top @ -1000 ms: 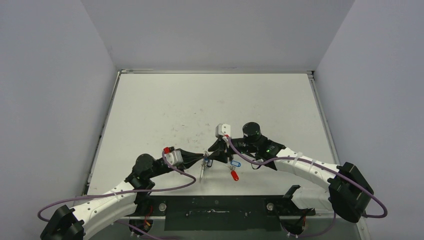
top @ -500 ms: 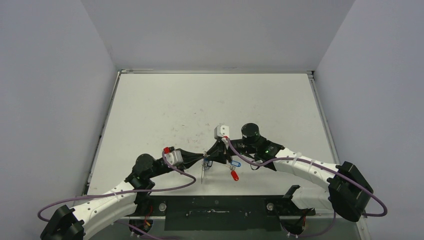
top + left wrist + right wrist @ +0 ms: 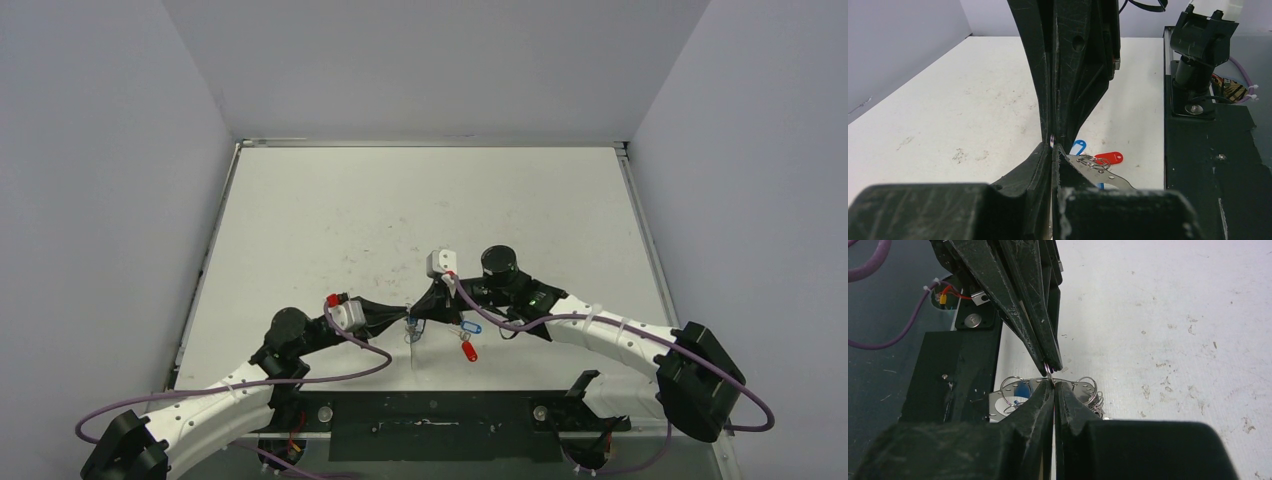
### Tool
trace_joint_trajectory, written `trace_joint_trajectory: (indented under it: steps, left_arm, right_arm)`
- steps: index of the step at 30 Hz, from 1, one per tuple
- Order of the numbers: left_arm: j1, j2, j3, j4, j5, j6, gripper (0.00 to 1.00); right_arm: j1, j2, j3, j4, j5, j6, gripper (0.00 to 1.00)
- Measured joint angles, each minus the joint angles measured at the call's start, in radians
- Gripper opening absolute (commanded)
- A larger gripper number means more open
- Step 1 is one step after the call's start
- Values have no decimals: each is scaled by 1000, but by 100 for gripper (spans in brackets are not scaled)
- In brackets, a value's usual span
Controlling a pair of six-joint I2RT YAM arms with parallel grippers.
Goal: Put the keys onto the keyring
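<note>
Seen from above and in two wrist close-ups, two black robot grippers meet tip to tip, well above a scuffed white table (image 3: 420,200) near its front edge. The left gripper (image 3: 1053,148) has its fingers pressed together on a short stretch of the thin silvery-grey metal keyring (image 3: 1048,371). The right gripper (image 3: 1054,386) faces it with its fingers flat against each other. It appears to pinch the same wire just beside the left one's grip. Most of the hoop is hidden behind the fingers.

The two small silver keys lie on the table just beyond the grippers, on the right arm's side. One carries a light blue oblong plastic tag (image 3: 471,327), the other a red oblong plastic tag (image 3: 467,351), and they sit close together. Neither is held. Under the fingertips, the right wrist view shows small wire loops (image 3: 1087,386) and a flat piece of silvery metal (image 3: 998,404). It is unclear what these belong to.

The keyring looks light, springy and slippery, so it is likely to twist or slide in a grip. Two holds close together on the wire should steady it. The keys look light and stiff. The plastic tag probably offers the broadest, least slippery hold.
</note>
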Motion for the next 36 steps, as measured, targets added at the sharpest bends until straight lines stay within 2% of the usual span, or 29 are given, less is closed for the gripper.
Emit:
trace_joint_trajectory:
  steps: [2, 4, 5, 10, 21, 24, 29, 36]
  left_arm:
    - [0, 0, 0, 2, -2, 0, 0]
    - [0, 0, 0, 2, -4, 0, 22]
    - [0, -1, 0, 2, -5, 0, 27]
    - [0, -48, 8, -74, -15, 29, 40]
    - [0, -114, 161, -413, -27, 135, 41]
    - [0, -101, 197, -484, -27, 161, 34]
    - [0, -75, 225, -556, -16, 188, 25]
    - [0, -30, 240, -574, 15, 202, 27]
  right_arm:
    - [0, 2, 10, -17, 0, -5, 0]
    - [0, 3, 31, -60, 3, -19, 0]
    - [1, 3, 38, -75, 5, -24, 0]
    - [18, 17, 175, -320, 58, -100, 0]
    - [95, 162, 538, -834, 253, -211, 0]
    - [110, 218, 626, -948, 295, -217, 0]
    - [127, 274, 718, -1078, 340, -217, 0]
    - [167, 341, 822, -1180, 360, -206, 0]
